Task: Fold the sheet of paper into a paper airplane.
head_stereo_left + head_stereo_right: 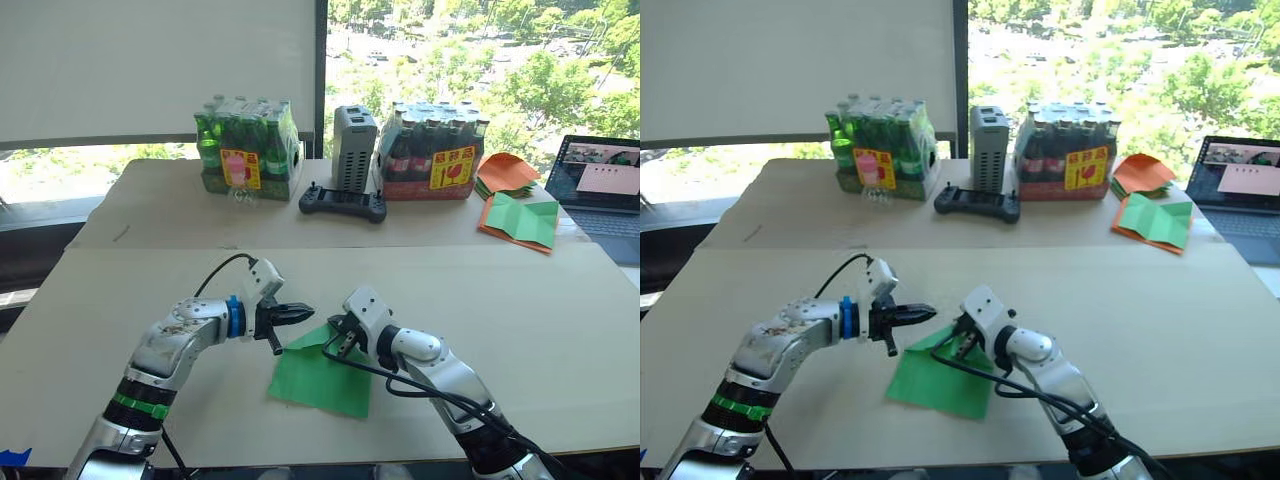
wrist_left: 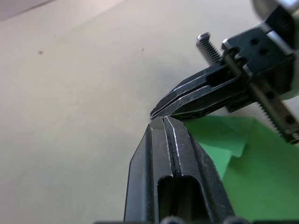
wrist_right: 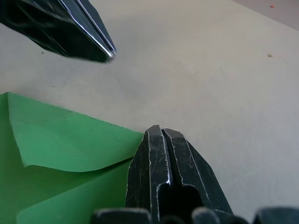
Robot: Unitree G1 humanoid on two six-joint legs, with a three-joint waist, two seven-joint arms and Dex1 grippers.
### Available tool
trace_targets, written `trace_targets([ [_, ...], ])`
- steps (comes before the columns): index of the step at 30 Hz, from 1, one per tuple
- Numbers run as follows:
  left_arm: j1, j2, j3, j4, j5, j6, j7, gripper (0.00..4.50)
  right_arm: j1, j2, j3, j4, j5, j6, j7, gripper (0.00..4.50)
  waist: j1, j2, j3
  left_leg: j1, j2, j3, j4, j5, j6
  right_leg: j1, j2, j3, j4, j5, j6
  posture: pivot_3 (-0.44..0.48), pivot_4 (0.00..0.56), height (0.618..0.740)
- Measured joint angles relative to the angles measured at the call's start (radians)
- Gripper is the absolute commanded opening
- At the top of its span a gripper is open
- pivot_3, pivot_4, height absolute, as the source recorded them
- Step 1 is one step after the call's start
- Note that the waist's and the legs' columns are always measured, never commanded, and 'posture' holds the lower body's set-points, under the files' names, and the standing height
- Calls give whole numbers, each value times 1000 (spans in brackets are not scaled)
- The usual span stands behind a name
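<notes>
Paper [image 1: 318,378], green and part-folded, lies flat on my near table [image 1: 540,320], one corner turned over at its far edge. Left gripper [image 1: 292,317] hovers just up and left of that corner and right gripper [image 1: 340,340] is down at it, each pinched closed on nothing. I judge the sheet light, limp and easily creased, best nipped at the raised flap edge

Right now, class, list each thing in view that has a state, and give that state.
Sheet of paper: flat on the table, one corner folded over, not held.
Left end effector: shut, holding nothing.
Right end effector: shut, at the paper's folded corner.
Laptop: open, screen lit.
Green bottle pack: upright, shrink-wrapped.
Red bottle pack: upright, shrink-wrapped.
</notes>
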Motion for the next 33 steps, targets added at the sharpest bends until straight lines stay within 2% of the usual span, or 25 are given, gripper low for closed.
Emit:
trace_targets([
  [7,-9,-48,-51,47,50,-44,-2,59,2,1,1,-6,-1,4,-3,0,0,0,0,-1,0,0,0,0,0,-1,0,0,0,0,0,0,150,678],
  [22,-33,-46,-114,60,139,-66,-10,59,14,-2,8,-42,-24,26,-8,0,1,0,0,-1,0,0,0,0,0,0,0,0,0,0,0,0,150,678],
  [33,-11,-15,-115,25,145,-61,-22,59,19,-2,27,-57,-38,32,-9,0,-3,0,0,0,0,0,0,0,0,0,0,0,0,0,0,0,150,678],
])
